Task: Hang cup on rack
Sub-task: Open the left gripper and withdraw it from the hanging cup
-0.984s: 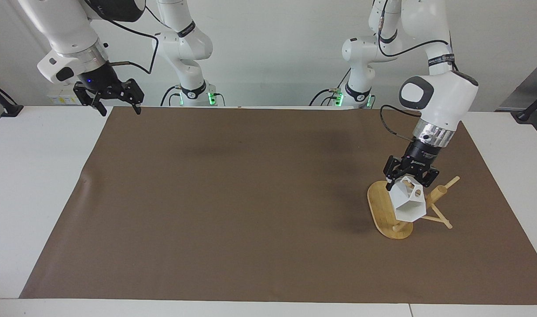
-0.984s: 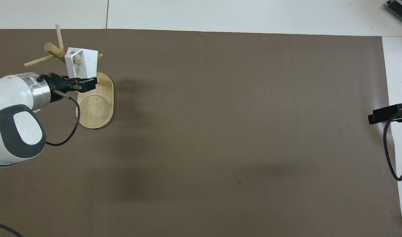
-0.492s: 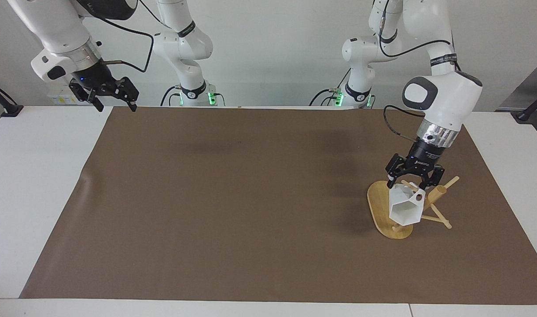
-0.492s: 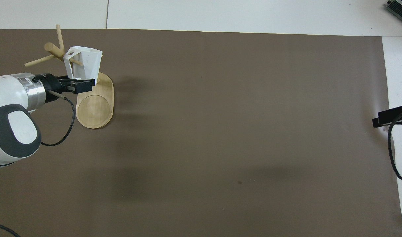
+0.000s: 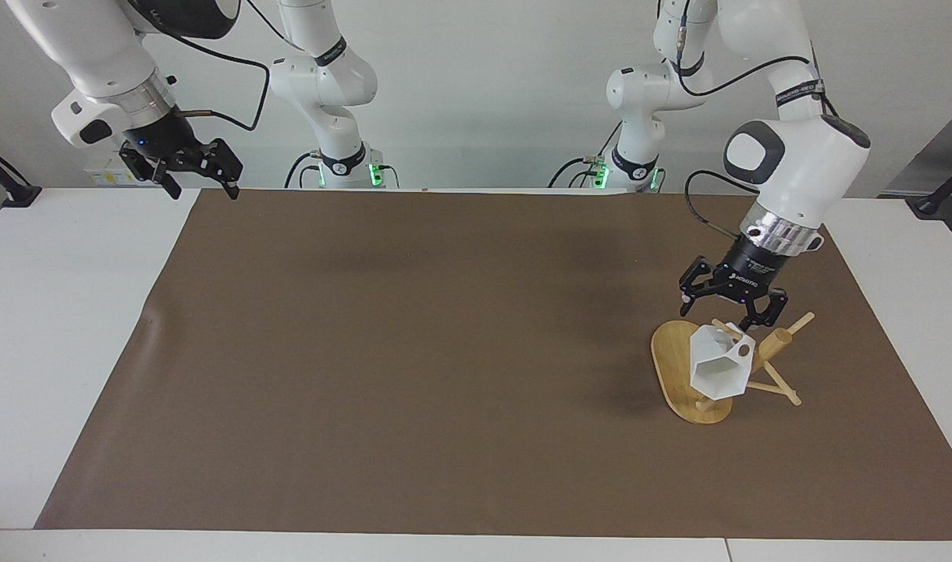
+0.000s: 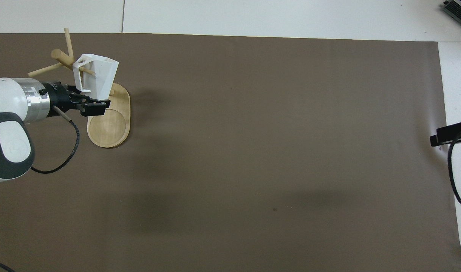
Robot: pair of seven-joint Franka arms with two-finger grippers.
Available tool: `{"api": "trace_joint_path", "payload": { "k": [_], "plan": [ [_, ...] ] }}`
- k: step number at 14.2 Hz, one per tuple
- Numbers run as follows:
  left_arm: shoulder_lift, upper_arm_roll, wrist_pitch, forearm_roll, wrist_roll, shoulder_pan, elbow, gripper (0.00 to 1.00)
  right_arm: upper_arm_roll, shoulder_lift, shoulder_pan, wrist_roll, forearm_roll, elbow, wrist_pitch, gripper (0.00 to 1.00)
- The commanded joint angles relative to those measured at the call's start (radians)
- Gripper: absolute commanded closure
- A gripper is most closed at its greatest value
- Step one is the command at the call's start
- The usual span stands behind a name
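The white faceted cup (image 5: pixel 716 367) hangs tilted by its handle on a thin peg of the bamboo rack (image 5: pixel 777 343), over the rack's oval base (image 5: pixel 673 365). My left gripper (image 5: pixel 722 309) is open just above the cup and is not touching it. In the overhead view the cup (image 6: pixel 99 75) sits on a peg beside the rack's post (image 6: pixel 61 57), and the left gripper (image 6: pixel 96 108) is over the base (image 6: pixel 110 124). My right gripper (image 5: pixel 202 187) is open and empty, and it waits in the air over the table edge at the right arm's end.
A brown mat (image 5: pixel 445 351) covers most of the white table (image 5: pixel 47 328). The rack stands on it toward the left arm's end. The right gripper's tip (image 6: pixel 447 134) shows at the mat's edge in the overhead view.
My left gripper opened, let go of the cup and rose off it. The cup settled tilted on the peg. My right gripper drew back a little toward its base.
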Motion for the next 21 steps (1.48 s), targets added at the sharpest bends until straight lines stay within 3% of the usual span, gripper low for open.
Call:
{"api": "trace_joint_path", "payload": {
  "k": [1,4,7,10,16,21],
  "plan": [
    [-0.060,-0.005,-0.105,0.018,0.174,0.014,0.009,0.00,-0.011,-0.009,0.011,0.021,0.000,-0.025,0.049,0.00],
    [-0.129,-0.005,-0.217,0.018,0.460,0.033,0.011,0.00,-0.012,-0.009,0.011,0.015,-0.003,-0.023,0.059,0.00],
    [-0.154,-0.005,-0.320,0.032,0.755,0.028,0.025,0.00,-0.015,-0.009,0.009,-0.103,-0.005,-0.025,0.096,0.00],
    [-0.153,-0.012,-0.446,0.124,1.077,0.016,0.078,0.00,-0.017,-0.009,0.011,-0.097,-0.003,-0.025,0.094,0.00],
    [-0.145,-0.014,-0.560,0.233,1.853,0.025,0.126,0.00,-0.015,-0.007,0.012,-0.042,-0.003,-0.025,0.096,0.00],
    [-0.134,-0.006,-0.621,0.289,2.205,0.047,0.199,0.00,-0.015,-0.007,0.011,-0.042,-0.003,-0.025,0.103,0.00]
  ]
}}
